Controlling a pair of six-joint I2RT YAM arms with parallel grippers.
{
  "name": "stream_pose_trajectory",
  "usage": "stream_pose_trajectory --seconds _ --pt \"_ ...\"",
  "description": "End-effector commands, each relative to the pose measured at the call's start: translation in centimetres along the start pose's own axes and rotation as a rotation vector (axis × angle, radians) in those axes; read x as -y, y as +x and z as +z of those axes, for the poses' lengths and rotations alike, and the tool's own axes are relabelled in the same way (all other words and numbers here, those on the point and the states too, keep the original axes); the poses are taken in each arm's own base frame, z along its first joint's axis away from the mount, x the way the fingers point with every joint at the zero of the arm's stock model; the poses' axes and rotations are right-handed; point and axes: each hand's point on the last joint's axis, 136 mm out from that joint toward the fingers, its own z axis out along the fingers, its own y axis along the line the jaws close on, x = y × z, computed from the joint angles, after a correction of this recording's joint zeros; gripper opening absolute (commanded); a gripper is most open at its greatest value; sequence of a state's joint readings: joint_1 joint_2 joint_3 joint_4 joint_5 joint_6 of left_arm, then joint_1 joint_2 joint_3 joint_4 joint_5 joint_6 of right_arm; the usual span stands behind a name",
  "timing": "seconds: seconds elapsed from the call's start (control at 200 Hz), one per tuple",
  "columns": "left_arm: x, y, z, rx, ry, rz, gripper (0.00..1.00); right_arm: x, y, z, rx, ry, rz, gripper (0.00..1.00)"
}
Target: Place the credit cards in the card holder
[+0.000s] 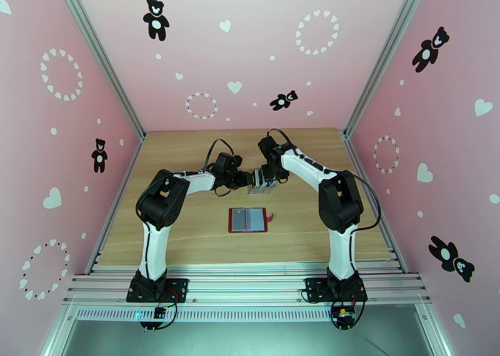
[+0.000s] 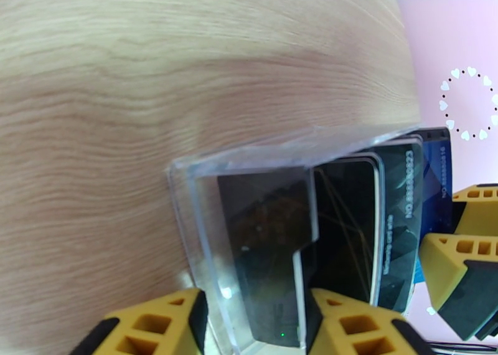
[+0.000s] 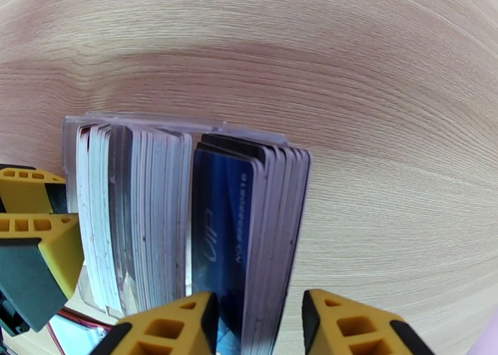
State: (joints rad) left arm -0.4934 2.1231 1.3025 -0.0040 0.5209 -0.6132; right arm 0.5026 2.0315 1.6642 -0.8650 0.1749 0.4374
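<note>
Right wrist view: square up before you squeeze

Your right end effector (image 3: 255, 300) stands astride the right-hand bundle of credit cards (image 3: 224, 225), jaws apart, a sliver of desk (image 1: 187, 238) showing beside one pad (image 3: 309, 319). Centre it, close gently, then lift straight out while your left end effector (image 2: 255, 297), clamped on the clear rack (image 2: 199, 225), steadies it. The cards stand on edge near the desk's middle, long axis towards that wrist. The card holder (image 1: 249, 220) lies open nearer the near edge, long axis parallel to it, snap tab (image 1: 270, 216) pointing at the right edge
</note>
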Motion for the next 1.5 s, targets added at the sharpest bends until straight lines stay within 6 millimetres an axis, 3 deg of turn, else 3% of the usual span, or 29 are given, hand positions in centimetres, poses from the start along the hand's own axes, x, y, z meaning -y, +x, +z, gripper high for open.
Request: stream_pose_trajectory --seconds 0.0,0.155,0.651,1.026,1.226,1.492 --pt "-1.8 2.0 1.1 -0.071 -0.044 -0.025 0.48 1.3 -0.8 -2.2 0.041 0.037 0.005 0.41" --pt "-1.9 2.1 1.2 -0.073 -0.044 -0.027 0.48 1.2 -1.1 -2.6 0.048 0.033 0.005 0.34" --pt "-1.8 2.1 1.3 -0.075 -0.039 -0.031 0.48 1.4 -1.7 -3.6 0.060 0.041 -0.004 0.34" --pt "-1.8 2.2 1.5 -0.080 -0.036 -0.034 0.48 1.4 -1.7 -4.5 0.068 0.029 0.001 0.21" --pt "-1.8 2.2 1.5 -0.080 -0.037 -0.032 0.49 0.7 -1.5 -5.1 0.072 0.006 -0.004 0.13" --pt "-1.8 2.3 1.4 -0.081 -0.040 -0.031 0.49 -0.7 -0.4 -5.8 0.067 -0.043 -0.006 0.11"
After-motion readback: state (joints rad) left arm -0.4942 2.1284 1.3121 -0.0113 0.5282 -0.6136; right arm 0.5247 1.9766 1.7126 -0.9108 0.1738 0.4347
